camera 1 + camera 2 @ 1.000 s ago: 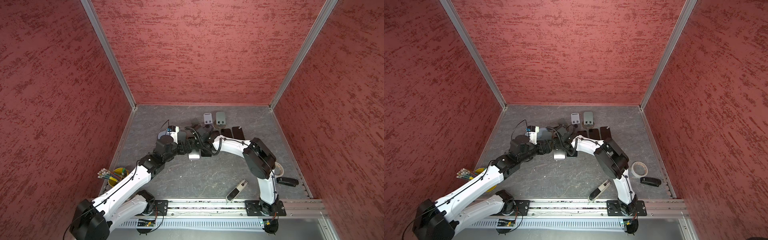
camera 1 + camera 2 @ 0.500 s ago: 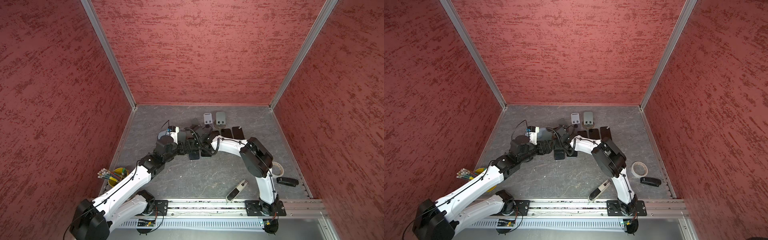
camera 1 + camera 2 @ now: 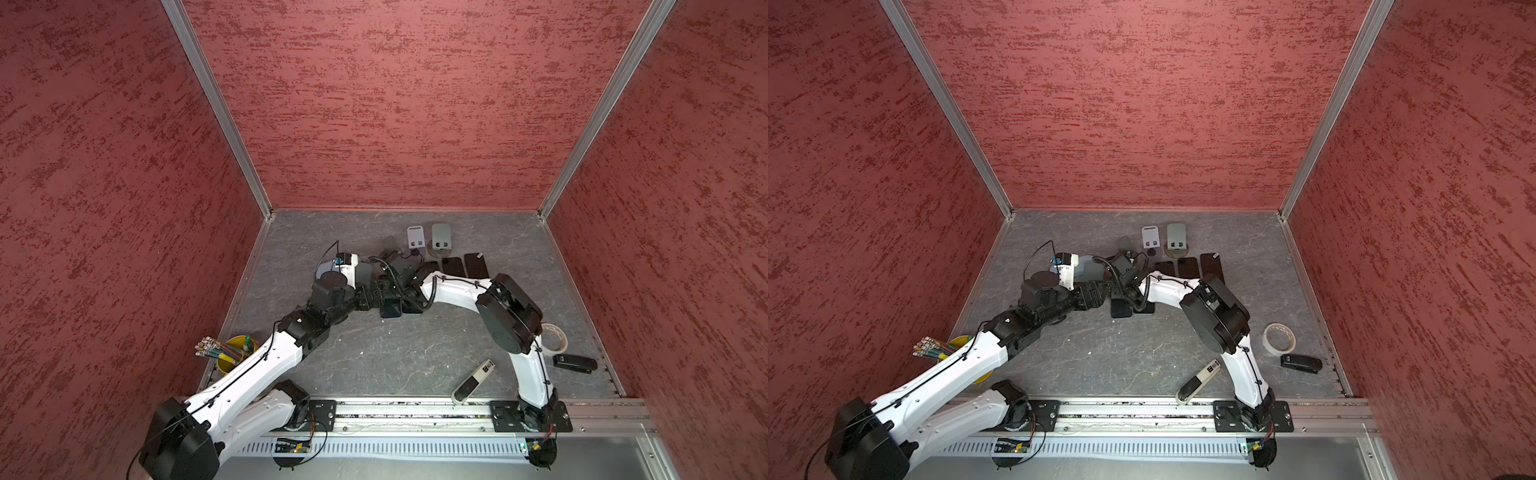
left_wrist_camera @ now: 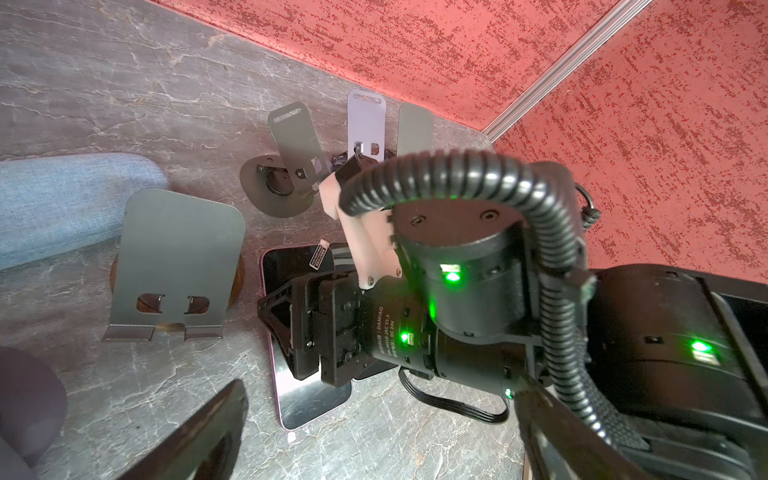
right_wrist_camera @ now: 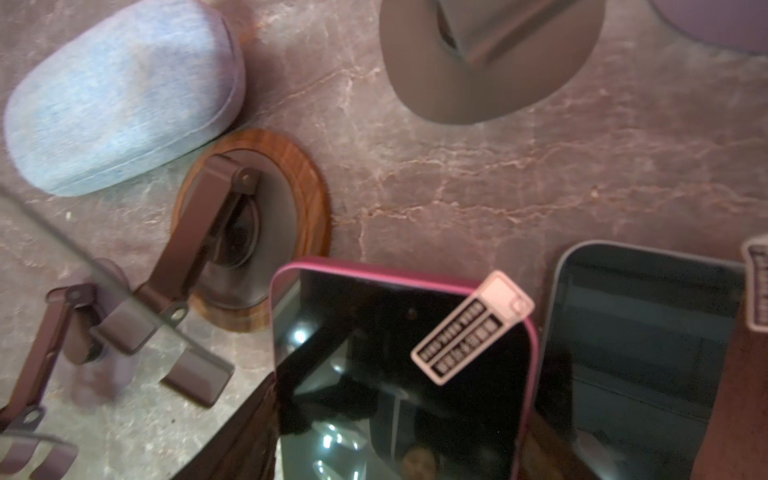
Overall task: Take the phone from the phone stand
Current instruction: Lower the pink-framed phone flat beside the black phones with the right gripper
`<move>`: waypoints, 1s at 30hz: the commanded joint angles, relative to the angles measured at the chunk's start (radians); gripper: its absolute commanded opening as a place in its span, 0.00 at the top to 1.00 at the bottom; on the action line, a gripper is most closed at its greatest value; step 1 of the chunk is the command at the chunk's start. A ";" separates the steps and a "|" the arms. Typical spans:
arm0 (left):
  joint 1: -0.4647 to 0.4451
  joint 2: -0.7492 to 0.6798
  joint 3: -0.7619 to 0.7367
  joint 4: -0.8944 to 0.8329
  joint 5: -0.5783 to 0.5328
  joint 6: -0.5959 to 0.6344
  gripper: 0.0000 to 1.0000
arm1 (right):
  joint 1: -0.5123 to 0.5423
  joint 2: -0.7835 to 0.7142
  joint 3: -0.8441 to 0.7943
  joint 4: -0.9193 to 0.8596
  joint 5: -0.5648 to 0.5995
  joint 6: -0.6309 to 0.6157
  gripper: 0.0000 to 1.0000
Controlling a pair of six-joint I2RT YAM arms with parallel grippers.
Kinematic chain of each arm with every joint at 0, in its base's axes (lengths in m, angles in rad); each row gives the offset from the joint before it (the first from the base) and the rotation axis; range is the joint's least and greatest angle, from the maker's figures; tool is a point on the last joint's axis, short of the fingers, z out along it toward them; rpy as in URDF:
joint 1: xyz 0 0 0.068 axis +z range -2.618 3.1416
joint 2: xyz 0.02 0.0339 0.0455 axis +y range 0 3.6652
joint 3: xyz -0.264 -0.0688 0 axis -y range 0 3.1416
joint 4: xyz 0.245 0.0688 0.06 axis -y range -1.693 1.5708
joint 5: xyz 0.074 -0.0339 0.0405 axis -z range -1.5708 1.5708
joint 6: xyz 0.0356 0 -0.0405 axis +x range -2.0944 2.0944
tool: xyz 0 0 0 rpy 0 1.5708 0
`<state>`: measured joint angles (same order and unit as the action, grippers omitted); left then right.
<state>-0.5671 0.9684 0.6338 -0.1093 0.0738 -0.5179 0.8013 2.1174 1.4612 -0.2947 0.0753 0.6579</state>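
On the grey table [image 3: 395,357] we note right gripper [image 4: 299,332] clamped across the pink phone [image 5: 374,415], left gripper [image 3: 370,298] wide open and empty at its 9 o'clock.

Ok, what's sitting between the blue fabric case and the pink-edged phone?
The wood-based phone stand, empty, sits between the case and the phone; both wrist views show it.

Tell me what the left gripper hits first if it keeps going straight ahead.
The left gripper would likely meet the pink-edged phone held in the right gripper, though depth is unclear.
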 commanded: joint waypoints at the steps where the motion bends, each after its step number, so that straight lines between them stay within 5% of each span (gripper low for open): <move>1: -0.001 0.000 -0.014 0.029 0.012 0.017 0.00 | -0.005 0.019 0.034 0.005 0.044 0.034 0.43; 30: 0.007 -0.008 -0.022 0.022 0.035 0.028 0.00 | -0.004 0.086 0.100 -0.112 0.129 0.117 0.37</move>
<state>-0.5655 0.9684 0.6209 -0.1028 0.0975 -0.5137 0.8013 2.1647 1.5314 -0.3412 0.1589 0.7406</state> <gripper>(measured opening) 0.996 0.714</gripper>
